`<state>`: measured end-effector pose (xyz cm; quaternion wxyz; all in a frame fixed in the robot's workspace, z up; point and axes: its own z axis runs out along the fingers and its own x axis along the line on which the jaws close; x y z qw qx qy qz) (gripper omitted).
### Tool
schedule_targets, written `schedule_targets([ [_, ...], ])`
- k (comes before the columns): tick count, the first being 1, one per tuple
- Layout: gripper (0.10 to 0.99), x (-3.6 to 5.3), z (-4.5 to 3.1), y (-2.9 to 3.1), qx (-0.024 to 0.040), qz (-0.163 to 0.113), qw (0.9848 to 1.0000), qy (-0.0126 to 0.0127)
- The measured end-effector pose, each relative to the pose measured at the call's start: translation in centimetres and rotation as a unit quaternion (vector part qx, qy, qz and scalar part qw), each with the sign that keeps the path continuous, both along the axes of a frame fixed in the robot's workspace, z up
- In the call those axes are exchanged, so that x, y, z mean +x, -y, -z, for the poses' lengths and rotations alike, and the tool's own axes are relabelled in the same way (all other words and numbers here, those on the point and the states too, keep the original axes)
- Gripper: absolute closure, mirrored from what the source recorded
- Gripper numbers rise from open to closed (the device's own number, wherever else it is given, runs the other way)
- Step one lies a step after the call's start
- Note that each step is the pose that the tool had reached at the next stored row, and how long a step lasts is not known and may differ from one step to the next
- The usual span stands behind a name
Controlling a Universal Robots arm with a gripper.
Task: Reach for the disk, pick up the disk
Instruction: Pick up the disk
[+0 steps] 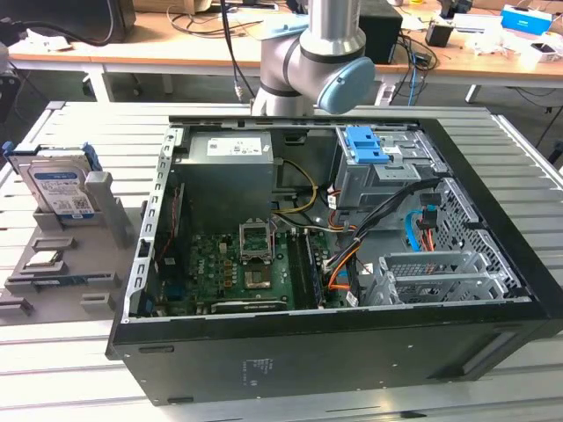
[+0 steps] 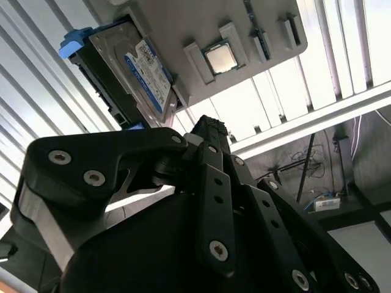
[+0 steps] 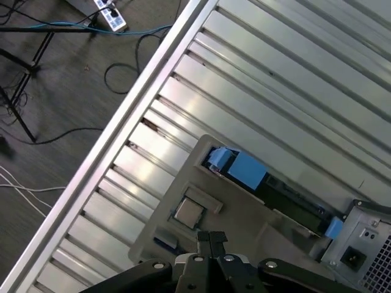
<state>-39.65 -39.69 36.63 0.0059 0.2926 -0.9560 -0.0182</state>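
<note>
the disk [image 1: 60, 189] stands leaning in a grey holder [image 1: 107, 200] on the metal table [image 1: 70, 352]. in the exterior view it is at 9 o'clock from the open computer case [image 1: 334, 352], and at about 8 o'clock from the robot arm [image 1: 321, 53]. its label faces up and out. its long side runs from about 11 o'clock down to 5 o'clock in that view. a blue frame goes around it.

the pincer [image 3: 212, 237] is high above the holder, well apart from the disk. its 2 fingers [image 3: 204, 239] look pressed close together, and they hold nothing.

in the second wrist view the pincer [image 2: 209, 125] points at the holder, and the disk [image 2: 131, 70] is past the tips and off to one side. a small silver chip [image 2: 219, 56] sits beside the disk and looks more in line with the tips.

in the first wrist view the disk [image 3: 278, 196] is seen from its thin edge, long and dark with blue ends. i think the pincer must go sideways to the disk and down, and its fingers must line up across the thin way of the disk.
</note>
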Motion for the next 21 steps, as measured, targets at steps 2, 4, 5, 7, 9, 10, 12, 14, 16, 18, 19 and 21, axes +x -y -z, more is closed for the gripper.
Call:
schedule_targets([
  [2,0.98,0.0,0.0,0.0,0.0,-0.009,1.0,0.0],
  [4,0.98,0.0,0.0,0.0,0.0,-0.024,0.9997,0.0],
  [5,0.98,0.0,0.0,0.0,0.0,-0.038,0.9993,0.0],
  [7,0.98,0.0,0.0,0.0,0.0,-0.049,0.9988,0.0],
  [9,0.98,0.0,0.0,0.0,0.0,-0.062,0.9981,0.0],
  [10,0.98,0.0,0.0,0.0,0.0,-0.068,0.9977,0.0],
  [12,0.98,0.0,0.0,0.0,0.0,-0.077,0.997,0.0],
  [14,0.98,0.0,0.0,0.0,0.0,-0.091,0.9958,0.0],
  [16,0.98,0.0,0.0,0.0,0.0,-0.1,0.995,0.0],
  [18,0.98,0.0,0.0,0.0,0.0,-0.112,0.9937,0.0],
  [19,0.98,0.0,0.0,0.0,0.0,-0.118,0.9931,0.0],
  [21,0.98,0.0,0.0,0.0,0.0,-0.135,0.9908,0.0],
])
